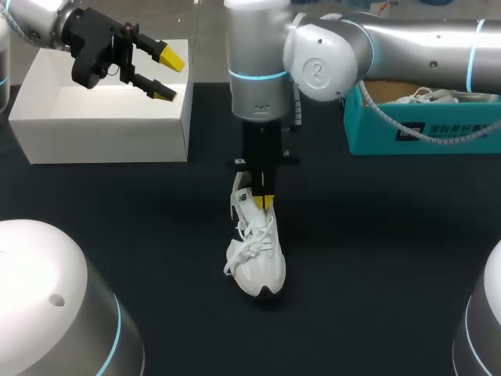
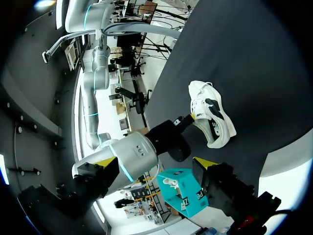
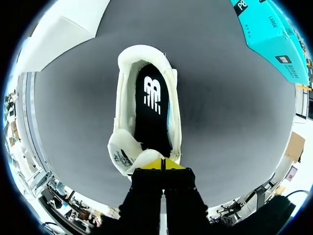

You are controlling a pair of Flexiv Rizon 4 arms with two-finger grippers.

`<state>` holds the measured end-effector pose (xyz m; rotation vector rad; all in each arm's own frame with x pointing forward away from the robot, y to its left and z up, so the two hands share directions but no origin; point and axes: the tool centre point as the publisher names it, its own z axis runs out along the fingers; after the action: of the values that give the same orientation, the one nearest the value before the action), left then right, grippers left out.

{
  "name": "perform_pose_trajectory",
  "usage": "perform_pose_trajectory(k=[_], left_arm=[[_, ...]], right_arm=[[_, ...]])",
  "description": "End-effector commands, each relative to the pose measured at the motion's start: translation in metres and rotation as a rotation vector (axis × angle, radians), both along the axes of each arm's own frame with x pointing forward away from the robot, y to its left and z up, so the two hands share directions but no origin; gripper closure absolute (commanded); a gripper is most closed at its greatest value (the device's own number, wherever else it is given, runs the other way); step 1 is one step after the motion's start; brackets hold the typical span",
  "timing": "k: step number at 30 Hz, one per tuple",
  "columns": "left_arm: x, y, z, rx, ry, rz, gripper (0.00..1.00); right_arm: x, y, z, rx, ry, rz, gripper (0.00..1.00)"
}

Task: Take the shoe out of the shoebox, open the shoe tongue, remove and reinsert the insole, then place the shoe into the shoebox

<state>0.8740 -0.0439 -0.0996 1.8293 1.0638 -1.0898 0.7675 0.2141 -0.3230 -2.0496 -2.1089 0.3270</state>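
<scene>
A white shoe [image 1: 255, 254] stands on the black table [image 1: 376, 258], its toe toward the front edge. My right gripper [image 1: 266, 200] points straight down into its mouth. In the right wrist view the yellow tips [image 3: 164, 164] are pressed together, shut, at the edge of the folded-out tongue [image 3: 124, 155], over the front of the black insole [image 3: 152, 110], which lies inside the shoe [image 3: 124, 73]. I cannot tell if anything is pinched. My left gripper [image 1: 166, 74] hangs open and empty above the white box [image 1: 102, 117]. The left wrist view shows the shoe [image 2: 211, 115] with the right gripper [image 2: 191, 117] at it.
A teal shoebox [image 1: 415, 129] stands at the back right under my right arm, with another pale shoe [image 1: 429, 95] in it. The white box fills the back left corner. Bare black table lies to both sides of the shoe and in front of it.
</scene>
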Motion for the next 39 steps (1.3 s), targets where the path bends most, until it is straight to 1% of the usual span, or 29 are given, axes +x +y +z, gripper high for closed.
perform_pose_trajectory(k=[1,4,8,13,17,22,25,30,33,36,39], left_arm=[[0.001,0.000,0.000,0.003,-0.001,-0.003,0.00],[0.001,0.000,0.000,0.003,-0.001,-0.003,0.00],[0.001,0.000,0.000,0.003,-0.001,-0.003,0.00],[0.001,0.000,0.000,0.003,-0.001,-0.003,0.00],[0.001,0.000,0.000,0.003,-0.001,-0.003,0.00],[0.001,0.000,0.000,0.003,-0.001,-0.003,0.00],[0.001,0.000,0.000,0.003,-0.001,-0.003,0.00],[0.001,0.000,0.000,0.003,-0.001,-0.003,0.00],[0.001,0.000,0.000,0.003,-0.001,-0.003,0.00],[0.001,0.000,0.000,0.003,-0.001,-0.003,0.00],[0.001,0.000,0.000,0.003,-0.001,-0.003,0.00]], right_arm=[[-0.003,-0.002,0.003,-0.009,-0.002,-0.010,1.00],[-0.010,-0.002,0.020,-0.031,-0.023,-0.020,1.00],[-0.019,0.002,0.038,-0.044,-0.022,-0.024,1.00],[-0.029,0.010,0.045,-0.034,-0.023,-0.020,1.00],[-0.027,0.013,0.040,-0.023,-0.018,-0.005,1.00],[-0.013,0.014,0.026,-0.009,-0.020,0.012,1.00],[-0.005,0.011,0.018,0.005,-0.016,0.014,1.00],[-0.001,0.000,0.003,0.007,-0.005,-0.003,1.00],[0.001,-0.002,-0.005,0.014,0.011,-0.003,1.00],[0.002,-0.001,-0.007,0.019,0.018,0.001,1.00],[-0.003,0.001,0.004,0.012,0.010,-0.006,1.00]])
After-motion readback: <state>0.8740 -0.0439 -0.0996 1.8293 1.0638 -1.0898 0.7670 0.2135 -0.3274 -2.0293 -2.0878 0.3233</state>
